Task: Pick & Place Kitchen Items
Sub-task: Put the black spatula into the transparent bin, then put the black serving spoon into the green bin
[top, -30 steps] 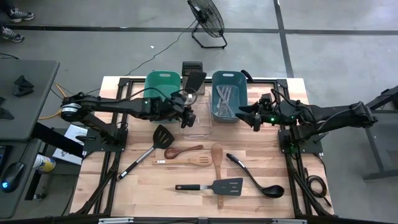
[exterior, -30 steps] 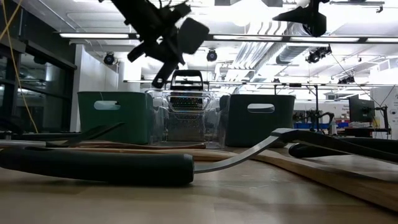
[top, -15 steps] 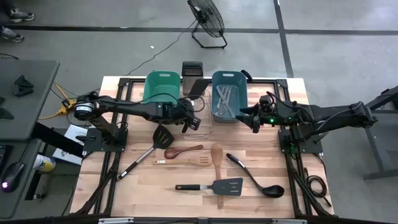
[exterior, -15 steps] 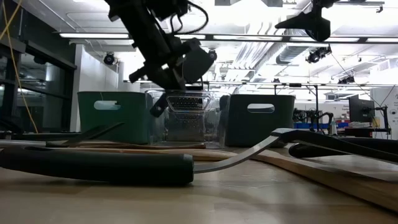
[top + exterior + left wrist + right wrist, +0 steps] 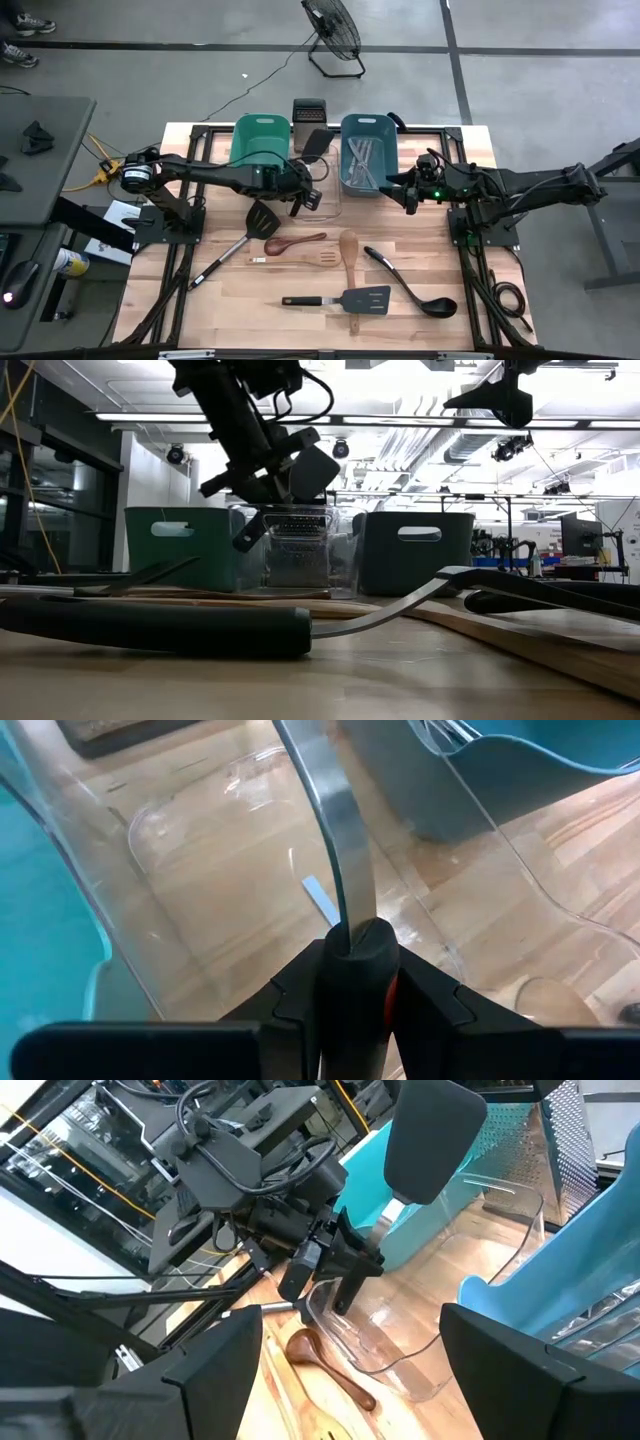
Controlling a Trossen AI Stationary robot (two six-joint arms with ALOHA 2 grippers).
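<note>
My left gripper point(image 5: 303, 192) hovers over the clear tub point(image 5: 325, 200) and is shut on a black turner with a silver shaft. The turner's blade point(image 5: 318, 141) points up and toward the far edge; its handle end point(image 5: 245, 538) points down by the tub's rim. My right gripper point(image 5: 408, 190) waits open in the air, near the blue tub point(image 5: 368, 150) that holds silver utensils. On the near table lie a black turner point(image 5: 240, 236), wooden spoons point(image 5: 295, 243) point(image 5: 349, 252), a slotted wooden spatula point(image 5: 305, 259), a black ladle point(image 5: 412, 287) and another black turner point(image 5: 345, 299). My left gripper pinches the turner's black handle point(image 5: 355, 952) between its two fingers, at the end where the silver shaft comes out. The fingers slant down from the table's left and lie across the handle. The turner is lifted clear and tilted, blade point(image 5: 435, 1135) high, handle end point(image 5: 347, 1302) low.
A teal tub point(image 5: 262, 135) stands left of the clear one, and a steel box grater point(image 5: 308, 108) stands behind them at the far edge. Bare wood shows at the table's near left and right corners.
My left gripper has come down toward the clear tub with the turner and tipped further forward. The blade has sunk with it and now sits lower in front of the grater. The hold has stayed.
</note>
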